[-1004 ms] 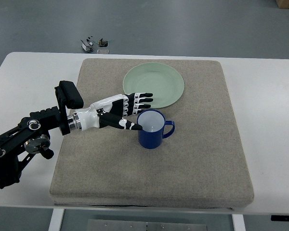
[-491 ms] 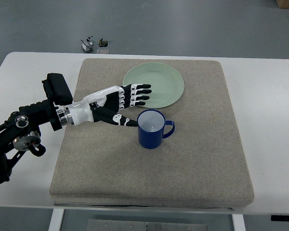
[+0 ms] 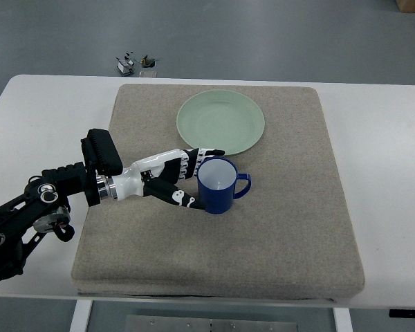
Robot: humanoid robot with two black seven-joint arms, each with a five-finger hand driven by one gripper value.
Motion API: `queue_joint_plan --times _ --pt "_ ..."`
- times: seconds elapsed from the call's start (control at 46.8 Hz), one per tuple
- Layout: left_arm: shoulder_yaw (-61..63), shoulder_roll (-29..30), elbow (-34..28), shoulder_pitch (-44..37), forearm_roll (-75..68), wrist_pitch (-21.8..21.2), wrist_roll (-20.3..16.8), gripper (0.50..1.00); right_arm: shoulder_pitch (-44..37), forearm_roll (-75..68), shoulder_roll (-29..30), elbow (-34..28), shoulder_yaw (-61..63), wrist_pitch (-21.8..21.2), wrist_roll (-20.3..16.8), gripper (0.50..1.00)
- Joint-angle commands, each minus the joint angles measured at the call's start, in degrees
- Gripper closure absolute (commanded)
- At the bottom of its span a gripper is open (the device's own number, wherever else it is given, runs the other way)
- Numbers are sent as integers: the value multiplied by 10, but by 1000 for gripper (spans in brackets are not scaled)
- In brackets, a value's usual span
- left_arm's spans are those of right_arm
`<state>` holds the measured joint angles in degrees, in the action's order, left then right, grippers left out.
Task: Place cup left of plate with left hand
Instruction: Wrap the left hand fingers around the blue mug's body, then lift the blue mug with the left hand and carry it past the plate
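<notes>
White table (image 3: 41, 111), grey mat (image 3: 277, 228)

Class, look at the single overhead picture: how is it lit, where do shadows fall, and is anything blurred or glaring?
Top view: soft, even light; only a faint shadow under the left hand beside the blue cup. No strong glare on the green plate. The mat and hand look sharp, with no motion blur; the small items beyond the table are too tiny to resolve.

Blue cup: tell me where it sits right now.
The blue cup stands upright on the grey mat, just below the green plate, with the left hand against its left side.
</notes>
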<state>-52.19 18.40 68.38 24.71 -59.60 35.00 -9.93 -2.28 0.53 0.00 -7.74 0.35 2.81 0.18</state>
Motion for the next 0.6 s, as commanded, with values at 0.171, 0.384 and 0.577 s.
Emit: queue_joint_plan --times 0.171,0.384,0.577 --pt "6 -29 -24 5 -13 0 2 501 0 0 0 0 0 0 0 566" --pt "7 -43 -28 5 -14 0 2 500 0 0 0 0 0 0 0 566" --pt "7 -54 -40 5 -14 0 3 500 0 0 0 0 0 0 0 566"
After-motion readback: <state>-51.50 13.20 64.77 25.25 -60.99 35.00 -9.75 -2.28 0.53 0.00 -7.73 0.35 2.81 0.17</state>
